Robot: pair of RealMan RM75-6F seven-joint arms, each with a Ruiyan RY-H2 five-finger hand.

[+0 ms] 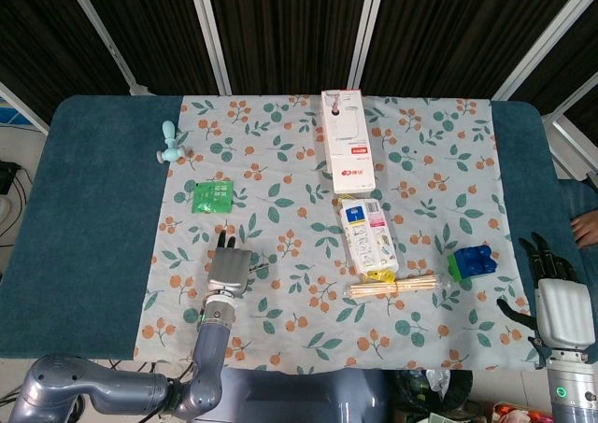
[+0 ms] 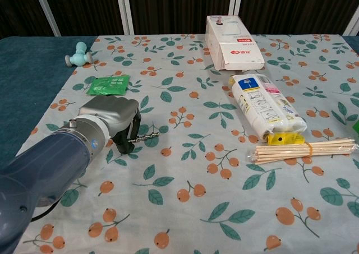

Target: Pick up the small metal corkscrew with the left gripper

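Note:
The small metal corkscrew [image 2: 143, 137] lies low over the floral cloth at the left. Only its spiral shaft shows, poking out to the right from under my left hand [image 2: 112, 121]. That hand sits palm down over the handle, with dark fingers [image 2: 133, 126] and the thumb curled around it. Whether the corkscrew is off the cloth I cannot tell. In the head view my left hand [image 1: 228, 267] is near the front left of the cloth. My right hand [image 1: 562, 306] hangs at the table's right edge with fingers spread and holds nothing.
A green packet [image 2: 109, 85] lies just beyond my left hand, and a teal toy [image 2: 78, 55] sits further back. A white box [image 2: 231, 42], a snack pack [image 2: 263, 106] and bundled skewers [image 2: 305, 149] lie to the right. Blue and green blocks [image 1: 470, 261] stand near my right hand.

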